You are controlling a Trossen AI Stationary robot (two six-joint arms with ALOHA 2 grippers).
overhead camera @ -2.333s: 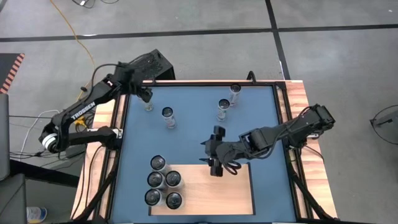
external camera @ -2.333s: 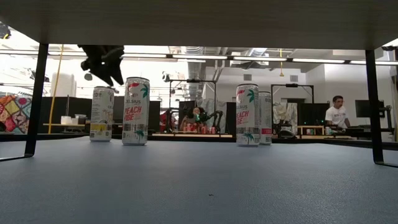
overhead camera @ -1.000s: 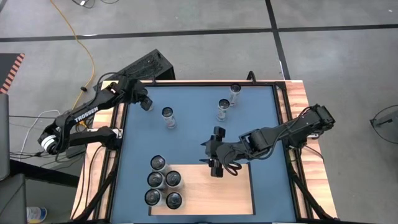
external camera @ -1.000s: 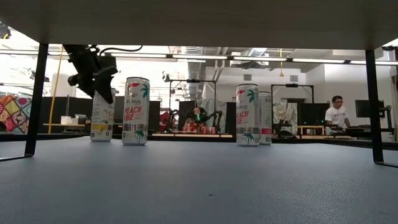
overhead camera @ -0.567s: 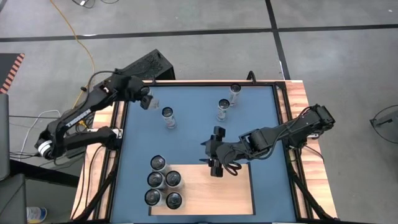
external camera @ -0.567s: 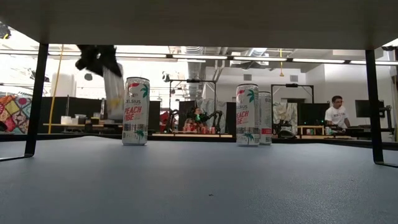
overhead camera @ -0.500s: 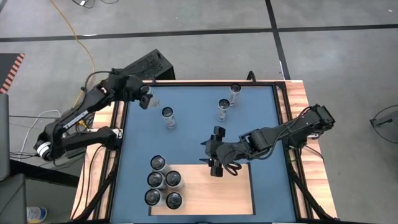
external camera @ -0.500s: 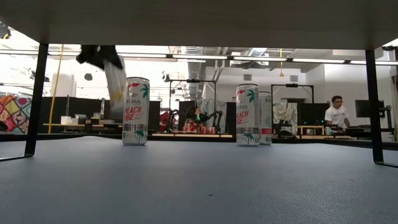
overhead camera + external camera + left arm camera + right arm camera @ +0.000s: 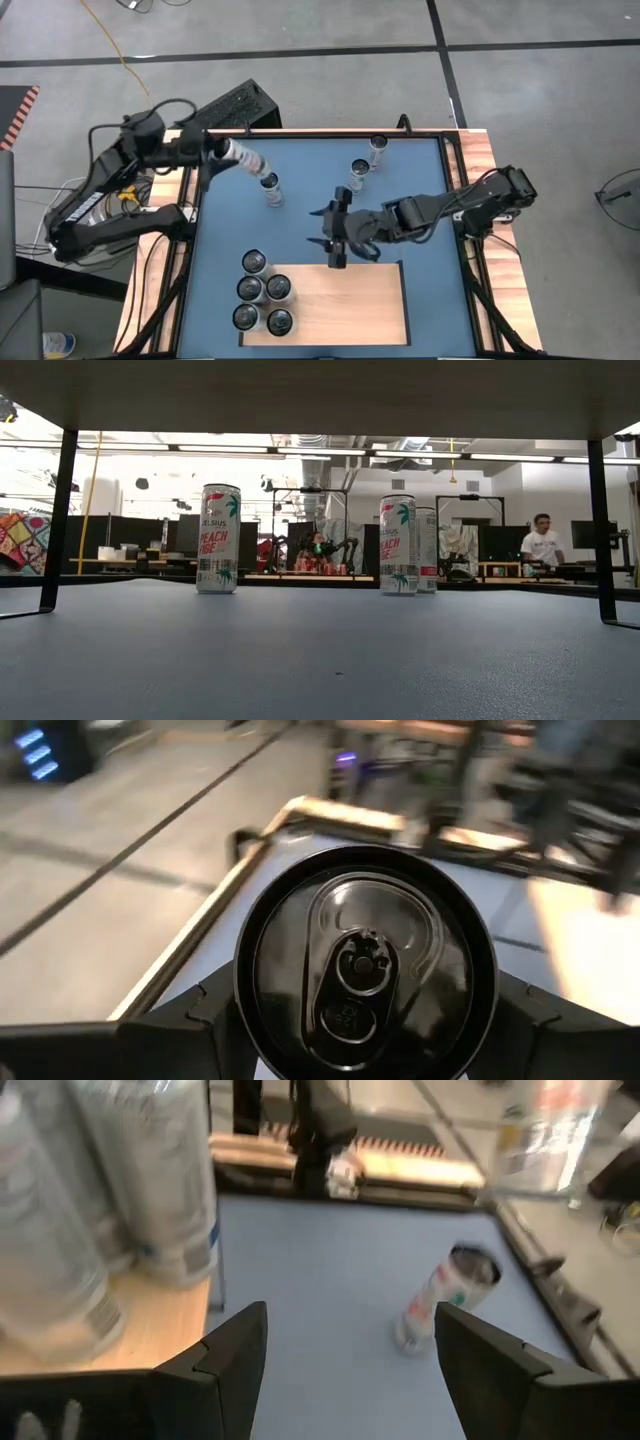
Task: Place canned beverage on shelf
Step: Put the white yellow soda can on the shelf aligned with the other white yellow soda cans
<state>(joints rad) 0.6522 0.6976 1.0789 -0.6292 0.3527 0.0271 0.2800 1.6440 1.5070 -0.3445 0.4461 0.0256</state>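
Note:
My left gripper (image 9: 220,150) is over the table's far left corner, shut on a white and red can (image 9: 243,156) that is lifted and tipped over; its top (image 9: 365,960) fills the left wrist view. My right gripper (image 9: 328,232) is open and empty above the blue surface, just beyond the far edge of the pale wooden shelf (image 9: 345,300). Several cans (image 9: 262,292) stand on the shelf's left part. One can (image 9: 270,186) stands near the held one, and two cans (image 9: 358,172) (image 9: 377,148) stand at the far side. My left gripper pinches the can's two opposite sides near its top end (image 9: 250,1020) between its two fingers (image 9: 190,1025). The fingers come from the table's left side and run along the can. The can is lifted clear and lies nearly level, its bottom end toward the table's right.
Narrow wooden strips (image 9: 478,200) and a dark frame run along the table's sides. The low view shows three standing cans (image 9: 219,538) (image 9: 398,544) (image 9: 425,550) and a person (image 9: 541,545) in the room behind. The shelf's right part (image 9: 370,310) is bare wood.
My left gripper has taken the far left can off the blue surface, gone up, and tipped, so the can has turned from upright to nearly level. My right gripper has moved off the shelf's far edge toward the far left.

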